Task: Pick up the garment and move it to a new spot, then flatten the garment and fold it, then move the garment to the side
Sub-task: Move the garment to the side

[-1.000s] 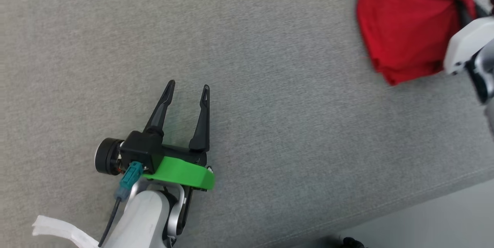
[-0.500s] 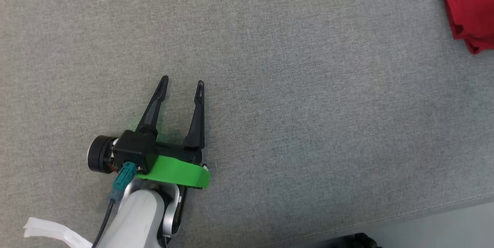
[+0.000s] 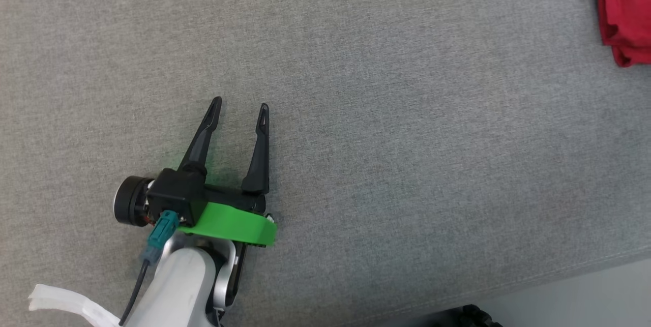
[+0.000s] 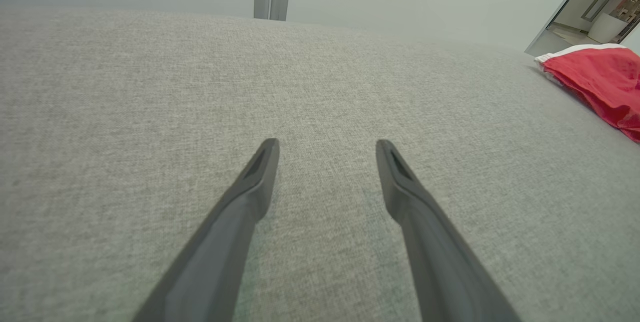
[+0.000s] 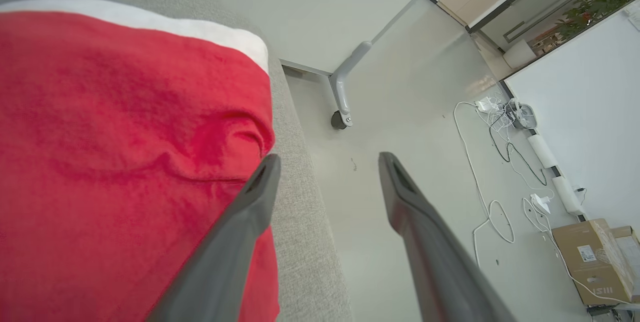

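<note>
Since a second ago the right tool has moved the garment rightward and let it go, so it now sits at the far right edge of the head camera's view. The left tool (image 3: 240, 103) looks just as it did then. Biggest of all is the grey counter (image 3: 386, 113), soft and flat, lying under both tools. Next comes the garment, red with a white band, folded up and lying flat on the counter. It is well off to the right of the left tool and a bit ahead of it. It lies right under the right tool (image 5: 328, 156), close by the counter's rim, with the floor (image 5: 425, 111) just past that. The white band is at the end far ahead of the right tool. I think the garment's long side runs the way that tool points, but I am not sure. Both tools are wide open and hold nothing. One finger (image 5: 242, 212) of the right tool hangs over the red cloth and the other hangs over the floor. So the right arm is much the nearer one. I think the garment is already put aside. That arm should lift straight off so it does not drag the fold.
</note>
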Robot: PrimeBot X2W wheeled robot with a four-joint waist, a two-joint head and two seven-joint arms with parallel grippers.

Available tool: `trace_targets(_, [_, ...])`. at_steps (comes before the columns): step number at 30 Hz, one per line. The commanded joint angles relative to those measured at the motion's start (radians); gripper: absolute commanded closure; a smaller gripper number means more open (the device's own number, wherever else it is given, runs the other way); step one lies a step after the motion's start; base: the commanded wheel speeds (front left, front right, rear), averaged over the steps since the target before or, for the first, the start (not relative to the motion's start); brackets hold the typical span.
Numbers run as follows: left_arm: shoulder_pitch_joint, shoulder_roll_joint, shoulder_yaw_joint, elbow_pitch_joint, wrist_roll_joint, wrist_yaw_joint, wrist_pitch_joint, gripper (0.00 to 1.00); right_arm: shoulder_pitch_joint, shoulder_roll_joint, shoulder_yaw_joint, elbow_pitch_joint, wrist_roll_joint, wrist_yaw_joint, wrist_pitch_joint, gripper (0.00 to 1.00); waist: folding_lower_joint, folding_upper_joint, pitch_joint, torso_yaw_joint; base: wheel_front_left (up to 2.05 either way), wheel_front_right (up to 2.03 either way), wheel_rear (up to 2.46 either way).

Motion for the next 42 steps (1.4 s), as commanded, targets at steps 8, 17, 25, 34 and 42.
trace_targets(8, [-0.007, 0.016, 0.029, 0.019, -0.025, 0.008, -0.021, 0.00, 0.027, 0.165, -0.099, -0.116, -0.026, -0.002, -0.029, 0.00, 0.0000, -0.0001, -0.070, -0.020, 0.00, 0.00, 0.00])
trace_targets(17, [-0.025, 0.002, 0.105, 0.112, -0.068, 0.019, -0.057, 0.00, 0.115, 0.306, -0.006, -0.309, 0.047, -0.002, -0.028, 0.00, 0.0000, -0.0001, -0.213, 0.019, 0.00, 0.00, 0.00])
trace_targets(25, [0.026, -0.041, 0.172, 0.205, -0.110, 0.000, -0.072, 0.00, 0.267, 0.364, 0.072, -0.402, 0.156, -0.002, -0.028, 0.00, 0.0000, -0.0001, -0.348, 0.086, 0.00, 0.00, 0.00])
trace_targets(34, [0.126, -0.078, 0.226, 0.234, -0.075, -0.031, -0.072, 0.00, 0.504, 0.433, 0.099, -0.584, 0.211, -0.002, -0.028, 0.00, 0.0000, -0.0001, -0.451, 0.147, 0.00, 0.00, 0.00])
trace_targets(42, [0.203, -0.087, 0.250, 0.245, -0.059, -0.043, -0.072, 0.00, 0.717, 0.535, 0.073, -0.747, 0.200, -0.002, -0.028, 0.00, 0.0000, -0.0001, -0.502, 0.180, 0.00, 0.00, 0.00])
